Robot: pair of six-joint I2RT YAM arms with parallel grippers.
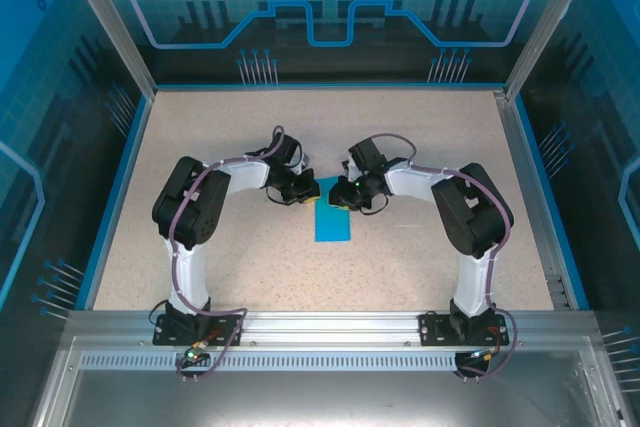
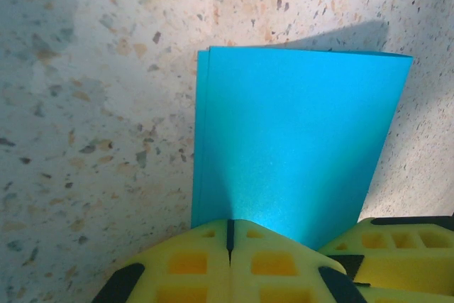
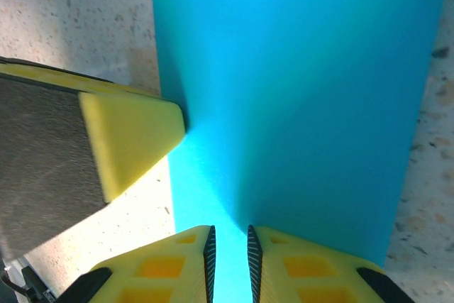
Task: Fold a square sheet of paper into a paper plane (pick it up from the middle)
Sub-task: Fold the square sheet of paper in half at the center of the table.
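The square sheet of paper (image 1: 333, 222) is bright blue and lies mid-table, folded over into a narrow rectangle with two layers showing along its left edge (image 2: 298, 140); it has no paper plane shape. My left gripper (image 1: 305, 192) is shut on the sheet's far end, its yellow jaws pressed together (image 2: 228, 228). My right gripper (image 1: 340, 197) comes in from the right at the same end. Its jaws stand a narrow gap apart (image 3: 228, 246), with blue paper (image 3: 298, 90) in the gap. The left gripper's finger (image 3: 128, 133) touches the sheet's edge there.
The speckled beige table (image 1: 230, 267) is ringed by a blue rim and the enclosure's clear walls (image 1: 130, 57). Both arm bases sit on the metal rail (image 1: 330, 327) at the near edge. The right gripper's finger (image 2: 404, 253) shows beside the left jaws.
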